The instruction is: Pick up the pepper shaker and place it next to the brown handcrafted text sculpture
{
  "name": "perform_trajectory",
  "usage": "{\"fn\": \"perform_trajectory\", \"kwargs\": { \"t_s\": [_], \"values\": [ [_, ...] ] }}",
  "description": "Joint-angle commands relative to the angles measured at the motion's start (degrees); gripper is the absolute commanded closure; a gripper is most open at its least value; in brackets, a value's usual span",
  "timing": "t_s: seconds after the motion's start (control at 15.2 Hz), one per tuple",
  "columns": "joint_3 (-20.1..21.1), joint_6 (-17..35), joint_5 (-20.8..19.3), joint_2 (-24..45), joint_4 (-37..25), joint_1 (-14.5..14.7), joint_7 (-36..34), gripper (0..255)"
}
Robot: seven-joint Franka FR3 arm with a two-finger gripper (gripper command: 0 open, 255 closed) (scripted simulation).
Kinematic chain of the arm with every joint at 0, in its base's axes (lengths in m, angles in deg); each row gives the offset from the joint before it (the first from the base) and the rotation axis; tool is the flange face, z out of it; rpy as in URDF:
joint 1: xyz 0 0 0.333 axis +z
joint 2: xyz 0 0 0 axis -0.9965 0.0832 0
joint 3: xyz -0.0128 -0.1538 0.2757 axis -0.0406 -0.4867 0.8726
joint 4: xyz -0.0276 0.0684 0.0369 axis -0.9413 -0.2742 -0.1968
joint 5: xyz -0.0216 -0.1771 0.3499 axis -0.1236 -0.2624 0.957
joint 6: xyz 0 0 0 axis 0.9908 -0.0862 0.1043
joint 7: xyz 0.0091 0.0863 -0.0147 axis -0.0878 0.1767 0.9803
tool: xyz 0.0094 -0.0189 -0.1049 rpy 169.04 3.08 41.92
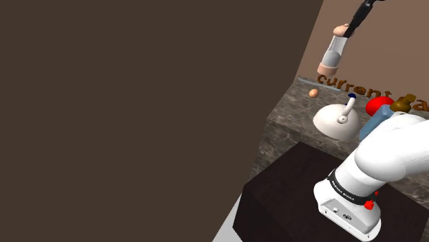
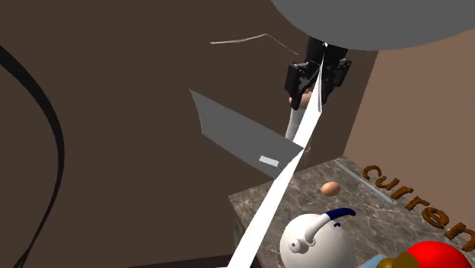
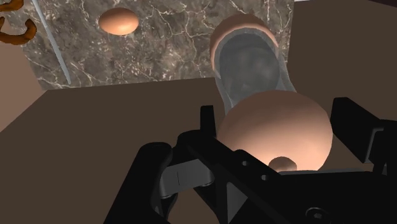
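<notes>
Carry phase, load in the air. The gripper (image 1: 348,29) holds its jaws clamped on the rounded tan cap of the shaker (image 1: 333,56). The shaker's clear body hangs below and appears tilted, high above the tabletop (image 1: 294,118) near the corner where the sculpture (image 1: 357,88) begins. In the wrist view the shaker's base lies about over the tabletop's edge. The egg (image 3: 119,21) sits well apart from it, further in, and a brown letter shows just past the egg. The sculpture runs along the tabletop's wall edge. A white domed pot (image 1: 335,121) stands further from that edge, near the middle. Recommended handling, as a judgement: carry the shaker inward from the edge before lowering, so that the base lands wholly on the tabletop. Aim for the bare strip just in front of the first letters, between egg and pot. Bring the shaker upright before contact, since a slanted base is likely to tip on release. Descend slowly and part the jaws only once the base rests flat. Then withdraw straight up, so the cap is not dragged and the letters are not brushed.
</notes>
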Motion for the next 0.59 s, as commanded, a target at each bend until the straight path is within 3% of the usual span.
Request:
{"fn": "perform_trajectory", "kwargs": {
  "t_s": [0.0,0.53],
  "values": [
    [-0.9,-0.6,-0.5,-0.4,-0.3,-0.4,1.2,255],
    [-9.0,-0.7,-5.2,-3.4,1.0,-3.5,11.0,255]
  ]
}}
